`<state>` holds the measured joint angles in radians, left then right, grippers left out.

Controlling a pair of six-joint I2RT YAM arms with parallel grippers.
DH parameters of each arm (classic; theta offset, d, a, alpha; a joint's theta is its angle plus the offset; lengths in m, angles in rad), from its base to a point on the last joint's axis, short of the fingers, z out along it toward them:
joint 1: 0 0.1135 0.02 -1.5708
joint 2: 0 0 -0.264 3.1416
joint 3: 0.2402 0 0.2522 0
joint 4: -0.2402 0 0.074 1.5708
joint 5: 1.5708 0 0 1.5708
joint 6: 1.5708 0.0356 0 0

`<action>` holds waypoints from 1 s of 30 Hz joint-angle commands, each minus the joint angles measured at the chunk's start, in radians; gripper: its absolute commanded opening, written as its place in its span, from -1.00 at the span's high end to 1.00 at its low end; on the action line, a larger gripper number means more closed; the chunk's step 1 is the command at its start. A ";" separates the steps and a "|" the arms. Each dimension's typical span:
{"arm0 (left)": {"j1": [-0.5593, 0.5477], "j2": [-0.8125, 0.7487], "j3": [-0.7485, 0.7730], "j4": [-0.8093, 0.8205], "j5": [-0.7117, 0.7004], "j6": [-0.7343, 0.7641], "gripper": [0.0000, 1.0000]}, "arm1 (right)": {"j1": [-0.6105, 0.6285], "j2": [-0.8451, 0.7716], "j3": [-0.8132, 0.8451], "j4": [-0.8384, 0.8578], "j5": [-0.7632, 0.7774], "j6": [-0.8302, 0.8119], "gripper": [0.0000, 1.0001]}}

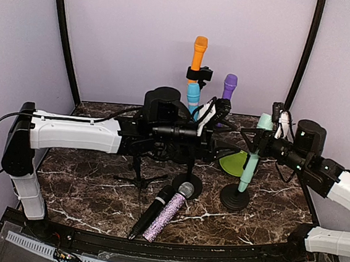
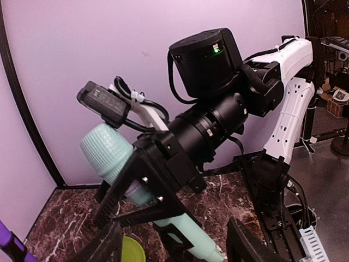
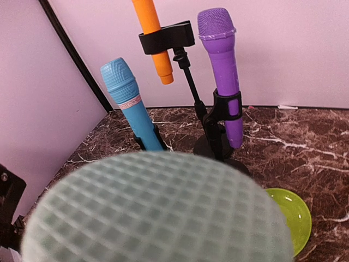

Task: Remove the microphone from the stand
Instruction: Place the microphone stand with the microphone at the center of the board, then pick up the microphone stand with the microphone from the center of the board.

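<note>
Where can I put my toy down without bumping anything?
Front left is bare table, between the left arm's base and the black microphone. Front right, beside the mint stand's base, is free too. The back middle is crowded with stands.

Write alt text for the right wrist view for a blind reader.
A mint-green microphone head with a grid mesh fills the lower frame, blurred. Behind it, a blue microphone, an orange microphone and a purple microphone stand in black holders over a dark marble table, with a lime-green round dish at right.
</note>
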<state>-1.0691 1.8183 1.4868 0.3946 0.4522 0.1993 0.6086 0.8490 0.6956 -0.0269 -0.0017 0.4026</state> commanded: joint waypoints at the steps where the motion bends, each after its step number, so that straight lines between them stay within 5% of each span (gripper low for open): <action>1: -0.007 0.007 -0.061 0.097 -0.001 -0.105 -0.36 | 0.006 -0.027 0.030 -0.062 0.023 0.014 -0.55; 9: -0.008 -0.006 -0.086 0.070 -0.085 -0.142 -0.37 | 0.006 -0.097 0.075 -0.205 0.134 0.048 -0.94; 20: -0.008 -0.066 -0.159 0.057 -0.211 -0.190 -0.37 | 0.016 -0.058 0.167 -0.371 0.140 0.112 -0.95; 25: -0.008 -0.064 -0.160 0.037 -0.219 -0.192 -0.37 | 0.026 -0.078 0.162 -0.329 0.094 0.129 -0.45; 30: -0.008 -0.072 -0.172 0.039 -0.201 -0.189 -0.37 | 0.028 -0.086 0.141 -0.246 0.035 0.114 0.40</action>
<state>-1.0763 1.8114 1.3338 0.4328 0.2466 0.0177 0.6300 0.7784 0.8326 -0.3748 0.0837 0.5213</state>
